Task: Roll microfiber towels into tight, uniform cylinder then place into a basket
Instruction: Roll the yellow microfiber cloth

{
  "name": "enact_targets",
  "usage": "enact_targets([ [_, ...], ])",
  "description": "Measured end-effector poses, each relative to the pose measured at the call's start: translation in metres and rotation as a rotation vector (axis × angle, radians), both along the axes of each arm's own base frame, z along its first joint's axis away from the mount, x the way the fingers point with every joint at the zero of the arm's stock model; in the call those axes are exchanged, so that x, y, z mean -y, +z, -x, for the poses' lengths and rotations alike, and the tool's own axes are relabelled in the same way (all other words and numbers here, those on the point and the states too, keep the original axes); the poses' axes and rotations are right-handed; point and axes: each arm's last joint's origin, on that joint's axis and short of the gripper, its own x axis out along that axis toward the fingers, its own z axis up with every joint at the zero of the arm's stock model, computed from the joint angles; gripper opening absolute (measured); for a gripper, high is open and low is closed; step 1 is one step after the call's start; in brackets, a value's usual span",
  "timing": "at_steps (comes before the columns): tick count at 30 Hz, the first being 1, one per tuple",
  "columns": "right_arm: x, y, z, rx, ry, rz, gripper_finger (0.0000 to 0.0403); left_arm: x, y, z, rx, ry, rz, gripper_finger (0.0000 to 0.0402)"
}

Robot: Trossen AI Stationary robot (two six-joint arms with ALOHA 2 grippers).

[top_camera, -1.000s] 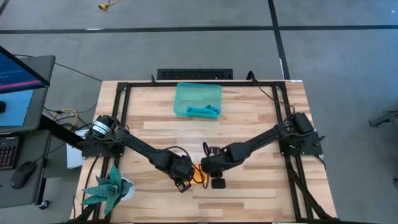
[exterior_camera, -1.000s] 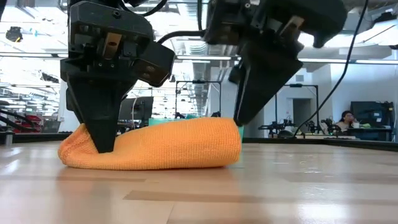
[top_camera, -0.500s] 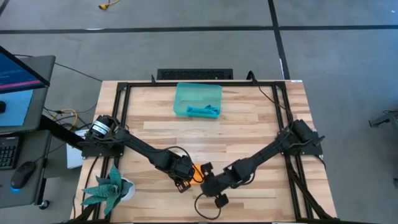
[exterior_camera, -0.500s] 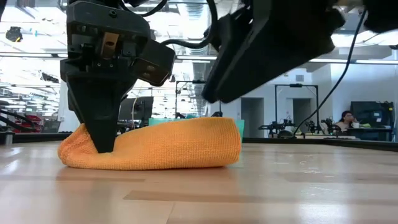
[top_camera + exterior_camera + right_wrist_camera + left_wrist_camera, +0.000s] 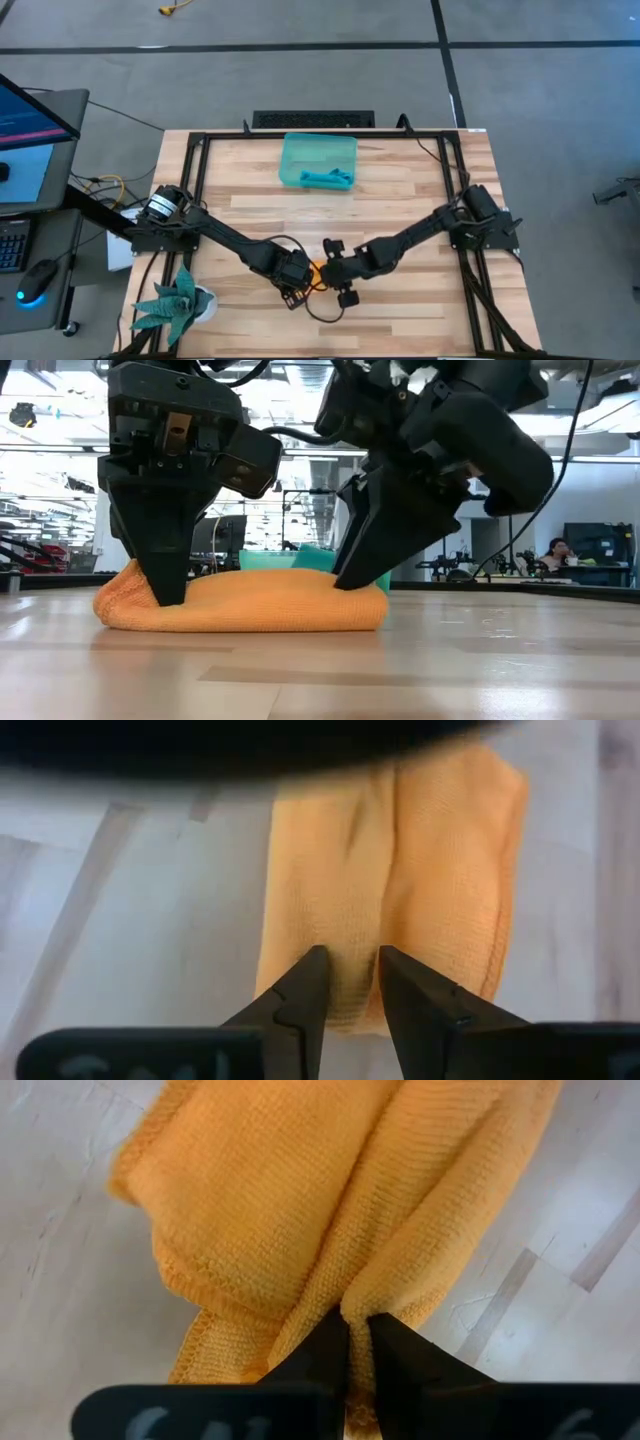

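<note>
The orange towel (image 5: 250, 605) lies as a loose roll on the wood table near its front edge, showing between the two grippers in the high view (image 5: 318, 274). My left gripper (image 5: 165, 595) is shut on the roll's left end. My right gripper (image 5: 352, 578) stands partly open, slanted down on the roll's right end. At the far side the teal basket (image 5: 290, 150) holds a rolled teal-blue towel (image 5: 325, 180). My left gripper pinches a raised fold of the orange towel (image 5: 345, 1295) between its two fingers, at the roll's left end. The fingers point down from above. The towel rests on the table below them. My right gripper sets its fingertips (image 5: 318, 960) on top of the roll near its right end (image 5: 368, 592), slanting down from the right. A ridge of cloth (image 5: 352, 945) shows in the gap between the fingers. The roll's top is flattened under them.
A green spiky plant in a white pot (image 5: 175, 305) stands at the table's near left corner. Black frame rails (image 5: 195, 170) run along the table's sides. Bare wood lies between the towel and the basket.
My right gripper lifted off the roll's right end, swung toward the table's near edge, then came back down onto that end, tipped more steeply. The towel's right end now sits lower and flatter than before.
</note>
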Motion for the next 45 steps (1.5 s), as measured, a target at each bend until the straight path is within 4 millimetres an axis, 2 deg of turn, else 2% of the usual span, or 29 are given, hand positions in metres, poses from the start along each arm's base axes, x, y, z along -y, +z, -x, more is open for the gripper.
enact_targets([
  [8,0.006,0.028,0.013,-0.016,0.011,0.021,0.0118,0.0,0.0,0.0,-0.001,0.004,0.003,0.002],
  [11,-0.001,0.04,0.015,0.036,0.029,0.003,0.0118,0.0,0.0,0.0,-0.001,0.004,0.003,0.002],
  [15,-0.018,0.045,0.014,0.125,0.119,-0.021,0.0118,0.0,0.0,0.0,-0.001,0.004,0.004,0.002],
  [17,-0.026,0.041,0.012,0.145,0.169,-0.037,0.0118,0.0,0.0,0.0,-0.001,0.005,0.004,0.002],
  [21,-0.033,0.019,0.009,0.113,0.188,-0.037,0.0118,0.0,0.0,0.0,0.001,-0.001,0.003,0.002],
  [26,-0.023,-0.006,0.001,0.05,0.128,-0.028,0.0118,0.0,0.0,0.0,0.004,-0.02,0.0,0.002],
  [34,0.006,-0.008,-0.011,0.03,-0.05,-0.099,0.0118,0.0,0.0,0.0,0.011,-0.061,-0.013,0.002],
  [42,0.016,-0.011,-0.009,-0.038,-0.117,-0.108,0.0118,-0.001,0.0,-0.002,0.043,-0.095,-0.069,0.002],
  [45,0.016,-0.011,-0.009,-0.039,-0.118,-0.107,0.0118,0.0,0.0,-0.003,0.066,-0.159,-0.078,0.0025],
])
